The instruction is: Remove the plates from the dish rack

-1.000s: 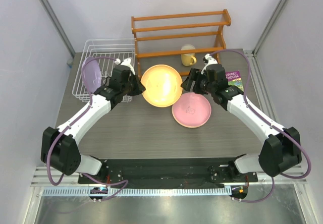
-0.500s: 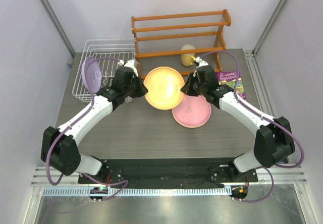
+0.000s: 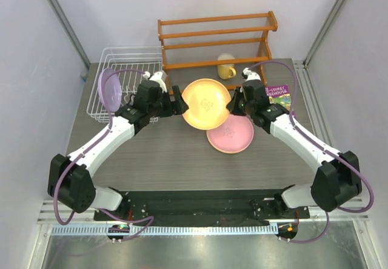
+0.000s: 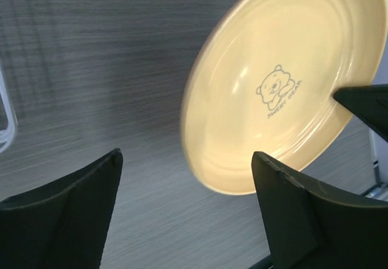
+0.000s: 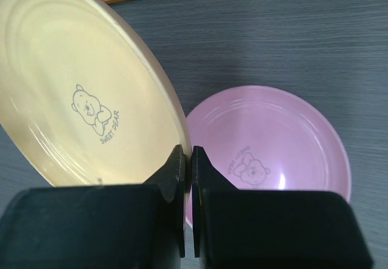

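yellow-orange plate [image 3: 207,104] hangs tilted above the middle of the bench [image 3: 163,154], between my two arms. it is round and shallow, with a glossy pale yellow face, faint concentric rings inside the rim, and a small grey bear printed at the centre over the words "sweet bear".

my right tool [image 3: 232,107] is clamped on its right rim. in the right wrist view the two fingers are pinched tight with the thin edge of the plate between them. my left tool [image 3: 176,99] stands wide at the opposite side. in the left wrist view its fingers sit far apart with the plate's near rim ahead of the gap, and i see no contact there.

below the held plate, the pink plate [image 3: 233,134] lies flat on the bench, face up, with the same bear print. from above, the yellow rim overlaps its upper left edge.

the lavender plate [image 3: 109,89] stands on edge at the near left corner of the dish rack [image 3: 130,57], a white wire basket at the bench's far left.

behind it all sits an orange wooden shelf [image 3: 215,36] with a yellow mug [image 3: 226,68] on its lower level. a book [image 3: 279,93] lies flat near the right arm.
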### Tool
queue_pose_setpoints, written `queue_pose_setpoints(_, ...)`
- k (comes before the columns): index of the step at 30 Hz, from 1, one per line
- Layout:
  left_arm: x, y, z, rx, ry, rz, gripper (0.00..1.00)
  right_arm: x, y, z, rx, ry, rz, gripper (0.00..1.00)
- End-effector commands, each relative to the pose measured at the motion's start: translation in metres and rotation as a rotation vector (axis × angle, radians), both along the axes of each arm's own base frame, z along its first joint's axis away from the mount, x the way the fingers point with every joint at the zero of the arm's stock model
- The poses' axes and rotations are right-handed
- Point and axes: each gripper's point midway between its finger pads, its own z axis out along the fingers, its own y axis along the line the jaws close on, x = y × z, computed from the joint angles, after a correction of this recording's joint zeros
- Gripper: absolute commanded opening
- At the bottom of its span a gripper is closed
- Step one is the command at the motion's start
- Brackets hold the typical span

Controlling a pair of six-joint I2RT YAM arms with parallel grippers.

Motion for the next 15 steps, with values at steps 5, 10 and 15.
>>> queue_pose_setpoints(5, 0.011, 0.041, 0.028, 0.152, -0.152, 0.132, 0.96, -0.012, -0.069, 0.008, -0.089, 0.015, -0.159, 0.01)
queue_pose_setpoints(10, 0.014, 0.084, 0.044, 0.353, -0.268, 0.224, 0.97, -0.031, -0.100, -0.022, -0.125, 0.146, -0.189, 0.01)
queue_pose_setpoints(15, 0.014, 0.112, 0.049, 0.462, -0.299, 0.313, 0.97, -0.043, -0.100, -0.045, -0.118, 0.215, -0.176, 0.02)
